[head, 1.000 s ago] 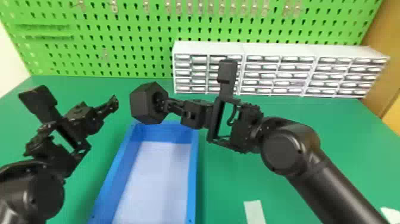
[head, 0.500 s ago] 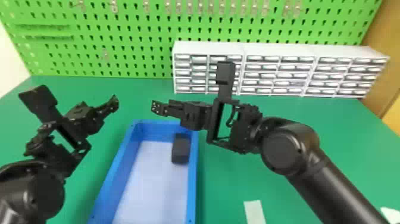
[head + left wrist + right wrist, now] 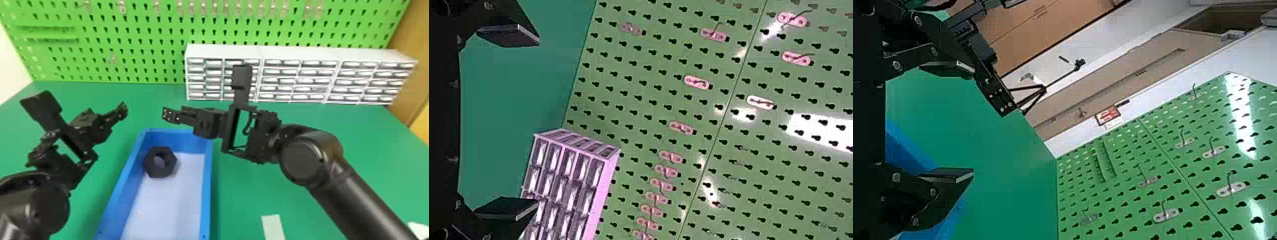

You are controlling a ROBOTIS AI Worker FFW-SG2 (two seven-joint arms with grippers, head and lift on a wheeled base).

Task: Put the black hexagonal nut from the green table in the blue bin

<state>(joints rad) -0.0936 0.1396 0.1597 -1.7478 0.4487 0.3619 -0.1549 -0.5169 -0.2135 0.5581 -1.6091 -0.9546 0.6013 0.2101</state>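
The black hexagonal nut (image 3: 160, 162) lies inside the blue bin (image 3: 208, 178), at its far left corner, with its hole facing up. My right gripper (image 3: 166, 115) is above the bin's far edge, apart from the nut. In the right wrist view my right gripper (image 3: 973, 122) has its fingers spread with nothing between them. To the left of the bin, over the green table (image 3: 249, 191), is my left gripper (image 3: 124, 111). The left wrist view shows that left gripper (image 3: 538, 120) open and holding nothing.
A white drawer cabinet (image 3: 300, 75) stands at the back of the table, in front of a green pegboard (image 3: 134, 38). A pale strip (image 3: 273, 226) lies on the table to the right of the bin.
The nut was at my right gripper's fingertips, then dropped into the bin and came to rest toward its left wall. The right gripper let go of it; both arms have hardly moved.
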